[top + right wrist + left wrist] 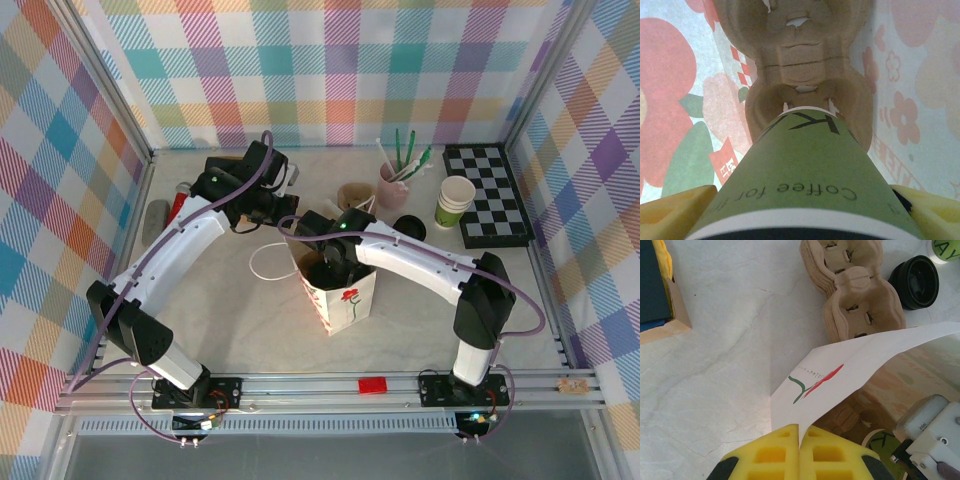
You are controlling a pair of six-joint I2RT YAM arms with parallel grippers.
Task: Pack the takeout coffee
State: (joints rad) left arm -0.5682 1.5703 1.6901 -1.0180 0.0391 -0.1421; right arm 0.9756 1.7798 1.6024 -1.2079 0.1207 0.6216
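Two grippers worked at the bag [345, 300], which stood upright near the middle of the table [250, 330]. The right gripper [805, 220] reached down into its open top, jaws spread wide and clamped on the coffee [810, 175], with yellow pads [675, 212] against both sides of the green cup close to its black lid. The cup was inside the bag, its base at a well of a brown carrier [795, 60] lying on the bottom, with flower-printed paper walls on each side. The left gripper [800, 440] was closed tight, its pads pinching the bag's white top edge [840, 375] and holding that side out. The table was pale and marbled. Behind the bag stood a stack of spare carriers [355, 195], a loose black lid [408, 226], a pink cup of utensils [393, 185], a lidless green cup [455, 202] and a chessboard [487, 195]. Pastel plaid walls [330, 70] enclosed three sides, and a small red block [373, 385] sat on the front rail between the arm bases.
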